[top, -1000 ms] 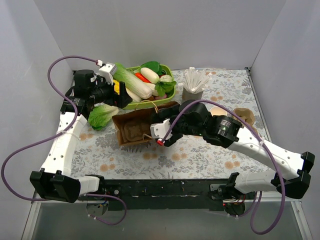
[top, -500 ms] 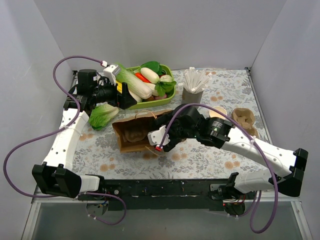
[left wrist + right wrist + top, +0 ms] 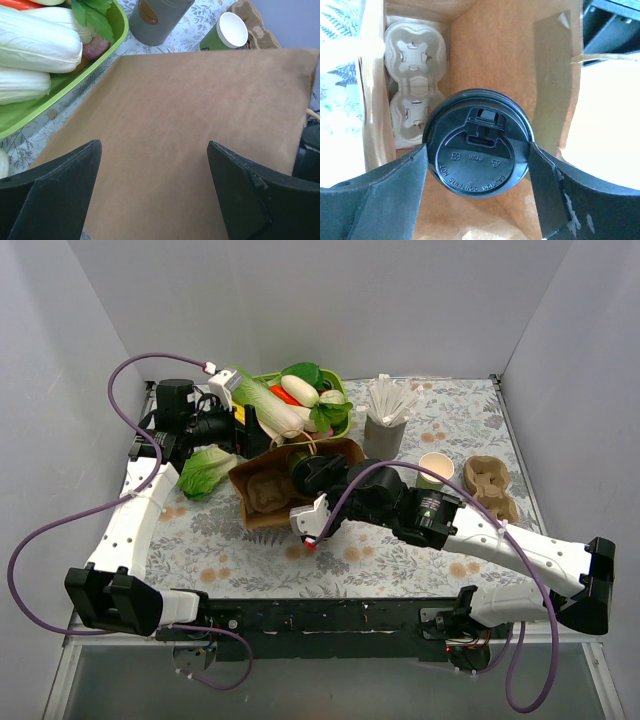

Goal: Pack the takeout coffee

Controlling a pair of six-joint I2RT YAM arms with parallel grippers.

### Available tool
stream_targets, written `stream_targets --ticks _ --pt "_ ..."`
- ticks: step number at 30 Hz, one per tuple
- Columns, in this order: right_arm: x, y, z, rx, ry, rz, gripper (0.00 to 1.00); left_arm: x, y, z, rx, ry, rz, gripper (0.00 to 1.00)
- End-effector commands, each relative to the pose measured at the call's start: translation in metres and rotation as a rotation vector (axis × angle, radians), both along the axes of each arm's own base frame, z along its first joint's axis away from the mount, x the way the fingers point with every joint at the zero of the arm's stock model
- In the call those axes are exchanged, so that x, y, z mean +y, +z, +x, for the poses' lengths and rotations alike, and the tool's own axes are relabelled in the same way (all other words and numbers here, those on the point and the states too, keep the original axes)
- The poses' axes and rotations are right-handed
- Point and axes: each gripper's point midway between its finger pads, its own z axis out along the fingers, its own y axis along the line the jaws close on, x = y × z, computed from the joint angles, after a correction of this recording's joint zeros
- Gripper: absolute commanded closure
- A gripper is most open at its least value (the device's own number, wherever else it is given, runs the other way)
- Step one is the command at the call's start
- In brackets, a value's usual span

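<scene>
The right gripper [image 3: 477,172] gripped the coffee [image 3: 477,150] at frame centre, over the open bag [image 3: 490,60]; lowering and release seemed not yet done; the left gripper [image 3: 154,147] stood wide.

Matt brown paper bag [image 3: 190,125], smooth black plastic lid [image 3: 477,155]

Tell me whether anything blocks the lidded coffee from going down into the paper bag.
Nothing visible does. The right end effector holds the takeout coffee at the open mouth of the paper bag, with bare brown paper showing around it. The cup carrier inside lies off to one side, not beneath the cup.
</scene>
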Motion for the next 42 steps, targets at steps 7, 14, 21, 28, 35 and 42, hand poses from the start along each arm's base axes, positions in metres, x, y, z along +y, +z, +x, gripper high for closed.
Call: stream_targets --ticks 7,14,21,28,35,42 --pt "0.015 0.006 -0.012 0.057 0.067 -0.034 0.99 -0.005 0.011 -0.008 -0.030 -0.040 -0.031 0.13" --pt "0.021 -0.029 -0.017 0.169 0.079 -0.166 0.99 -0.003 0.016 -0.011 -0.056 -0.041 -0.023 0.13" --pt "0.020 -0.049 -0.014 0.178 0.071 -0.242 0.99 -0.002 0.019 -0.014 -0.063 -0.045 -0.015 0.12" --pt "0.018 -0.064 -0.001 0.165 0.054 -0.322 0.99 -0.004 0.020 -0.006 -0.059 -0.057 -0.012 0.12" --pt "0.016 -0.064 0.032 0.161 0.010 -0.349 0.99 -0.005 0.021 0.002 -0.063 -0.068 -0.001 0.12" --pt "0.017 -0.068 0.057 0.138 0.007 -0.337 0.99 -0.008 0.015 0.004 -0.047 -0.087 -0.010 0.12"
